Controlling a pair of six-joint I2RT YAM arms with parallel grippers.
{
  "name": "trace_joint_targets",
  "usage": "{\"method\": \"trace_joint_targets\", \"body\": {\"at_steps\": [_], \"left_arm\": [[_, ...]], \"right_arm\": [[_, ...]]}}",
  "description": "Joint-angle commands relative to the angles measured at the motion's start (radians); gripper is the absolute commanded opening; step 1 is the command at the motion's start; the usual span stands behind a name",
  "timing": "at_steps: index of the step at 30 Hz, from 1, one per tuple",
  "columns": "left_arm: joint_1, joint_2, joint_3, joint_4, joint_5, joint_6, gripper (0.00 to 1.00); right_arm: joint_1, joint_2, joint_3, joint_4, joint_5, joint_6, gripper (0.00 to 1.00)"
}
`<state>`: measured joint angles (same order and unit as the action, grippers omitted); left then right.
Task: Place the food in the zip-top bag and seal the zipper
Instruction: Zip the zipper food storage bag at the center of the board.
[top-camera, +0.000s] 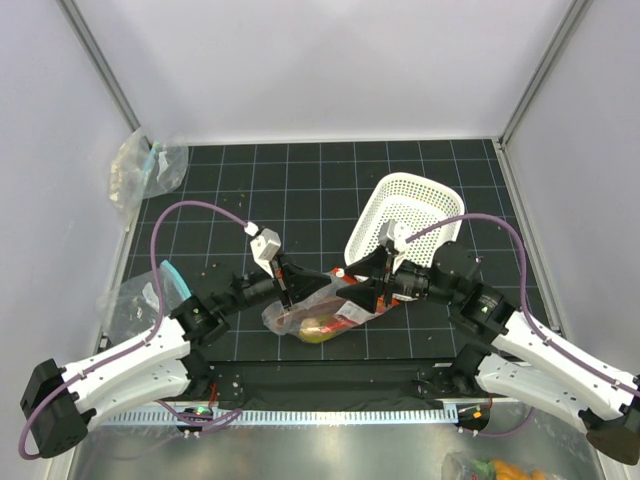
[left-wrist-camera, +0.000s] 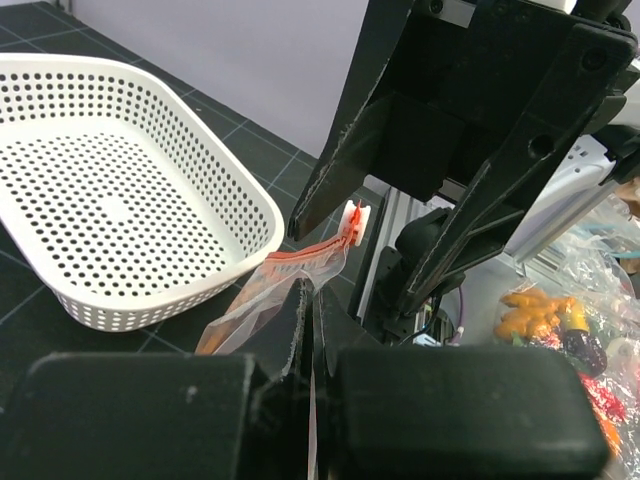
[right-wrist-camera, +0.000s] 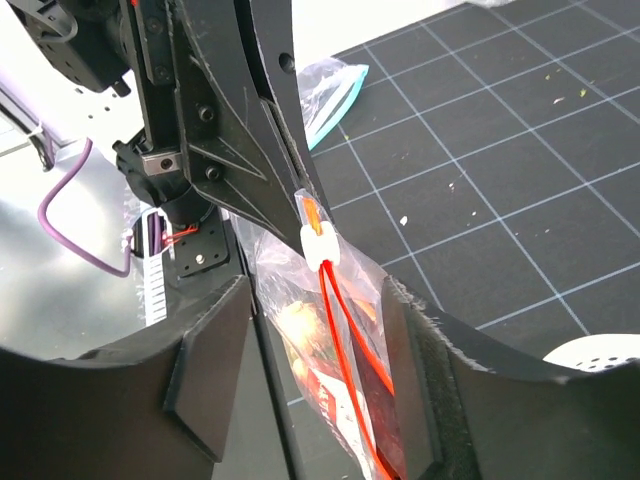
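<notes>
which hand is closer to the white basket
Right. The right hand sits just on the near side of the white basket. The left hand is farther off to the left, shut on the zip-top bag.

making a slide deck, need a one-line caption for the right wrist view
Left gripper pinches the zip-top bag near its white slider while the open right gripper straddles the red-orange zipper.

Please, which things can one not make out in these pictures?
Top view: the food in the zip-top bag is too small and veiled by crinkled plastic to name each piece.
Right wrist view: the zipper runs off the bottom edge, so full sealing is unclear.
Left wrist view: the left gripper hides, with its own shut jaws, where it pinches the bag.
</notes>
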<state>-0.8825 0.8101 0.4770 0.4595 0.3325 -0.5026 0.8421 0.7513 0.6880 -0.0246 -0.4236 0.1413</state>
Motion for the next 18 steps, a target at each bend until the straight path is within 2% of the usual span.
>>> {"method": "trace_joint_targets", "body": {"at_steps": [1,6,8,10,11,13,14,16,17,18], "left_arm": [[-0.001,0.003,0.032,0.059,0.011,-0.013,0.00],[-0.001,0.029,0.043,0.056,0.031,-0.017,0.00],[-0.001,0.040,0.052,0.053,0.051,-0.019,0.00],[-0.001,0.053,0.060,0.053,0.065,-0.022,0.00],[-0.003,0.055,0.061,0.050,0.068,-0.022,0.01],[-0.001,0.054,0.061,0.050,0.065,-0.022,0.00],[-0.001,0.051,0.061,0.048,0.065,-0.022,0.00],[-0.001,0.041,0.057,0.047,0.056,-0.021,0.01],[-0.001,0.028,0.054,0.042,0.047,-0.020,0.01],[-0.001,0.017,0.052,0.038,0.025,-0.019,0.00]], "right_arm": [[0.003,-0.033,-0.004,0.081,0.035,0.015,0.63],[0.003,-0.040,-0.015,0.097,0.065,0.023,0.63],[0.003,-0.041,-0.016,0.101,0.071,0.026,0.60],[0.003,-0.044,-0.018,0.100,0.074,0.023,0.51],[0.003,-0.046,-0.018,0.100,0.075,0.023,0.41],[0.003,-0.049,-0.019,0.100,0.072,0.021,0.32],[0.005,-0.047,-0.019,0.098,0.074,0.021,0.23],[0.003,-0.044,-0.018,0.097,0.077,0.021,0.14],[0.003,-0.043,-0.018,0.095,0.078,0.021,0.06],[0.003,-0.043,-0.018,0.097,0.078,0.021,0.04]]}}
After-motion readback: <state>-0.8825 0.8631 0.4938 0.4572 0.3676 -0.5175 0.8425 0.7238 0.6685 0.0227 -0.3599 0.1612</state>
